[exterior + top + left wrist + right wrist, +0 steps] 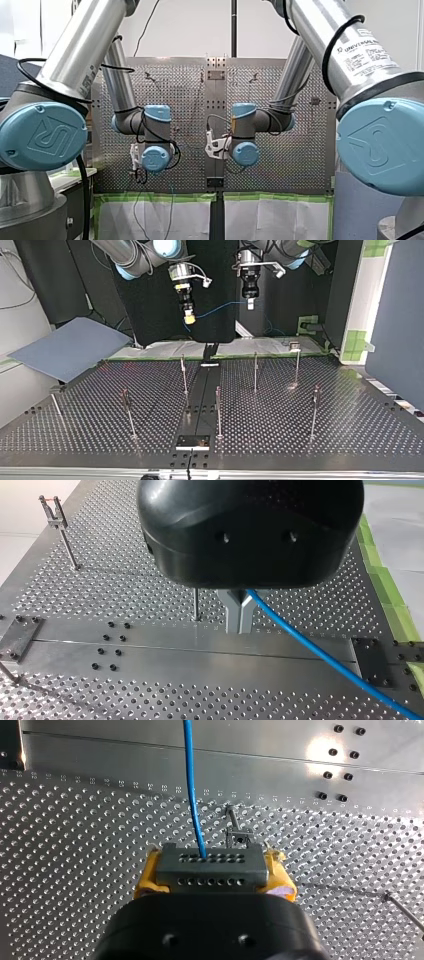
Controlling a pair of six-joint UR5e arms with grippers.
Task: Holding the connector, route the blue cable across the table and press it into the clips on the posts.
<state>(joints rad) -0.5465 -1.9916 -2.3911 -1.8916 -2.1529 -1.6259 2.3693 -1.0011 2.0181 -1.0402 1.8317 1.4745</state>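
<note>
Yellow pads (pixel 147 876) on perforated, perhaps plastic, connector (pixel 210 866)

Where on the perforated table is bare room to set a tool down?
Top view: the perforated table is bare right of the rightmost post, and between the leftmost post and its neighbour. Around the centre strip three posts crowd.

Left end effector (pixel 239 622) seemingly pinched closed.

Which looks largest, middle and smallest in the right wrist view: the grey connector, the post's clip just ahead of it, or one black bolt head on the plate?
1. Grey connector, though it is nearest the camera.
2. Post's clip.
3. Black bolt head.
</note>
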